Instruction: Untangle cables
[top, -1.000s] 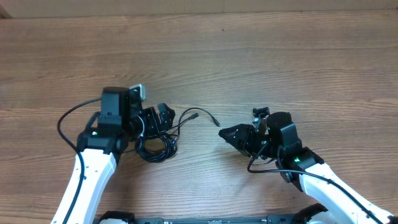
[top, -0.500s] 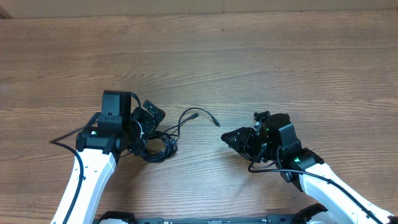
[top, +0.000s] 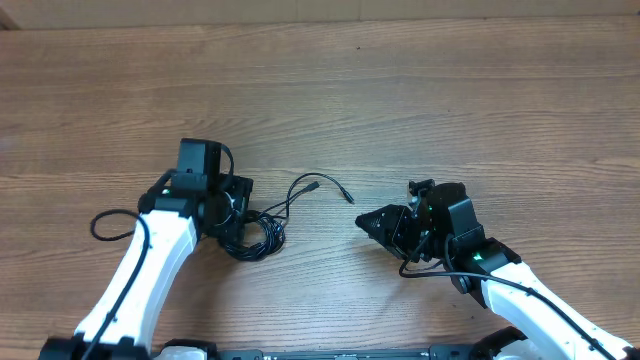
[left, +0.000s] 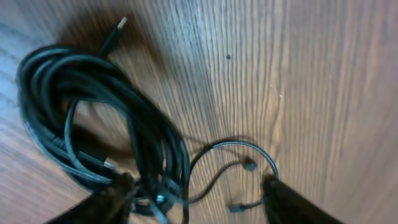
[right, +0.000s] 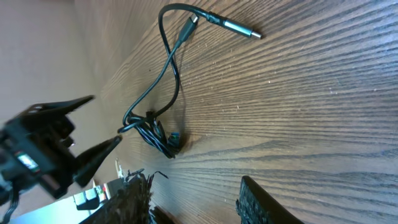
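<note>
The left gripper (left: 198, 183), left of centre in the overhead view, has its jaws released, standing apart around the edge of the bunched cables (left: 93, 118). The right gripper (right: 191, 182), right of centre, is released and empty.

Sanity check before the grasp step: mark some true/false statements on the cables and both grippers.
1. A bundle of thin black cables lies coiled on the wooden table. True.
2. The right gripper holds a cable. False: it is open, empty and apart from the cables.
3. A loose black strand with a silver plug tip reaches out from the coil. True.
4. The left gripper is fully shut. False: its fingers stand apart at the coil's edge.
5. All cables lie separated. False: most are bunched together.
</note>
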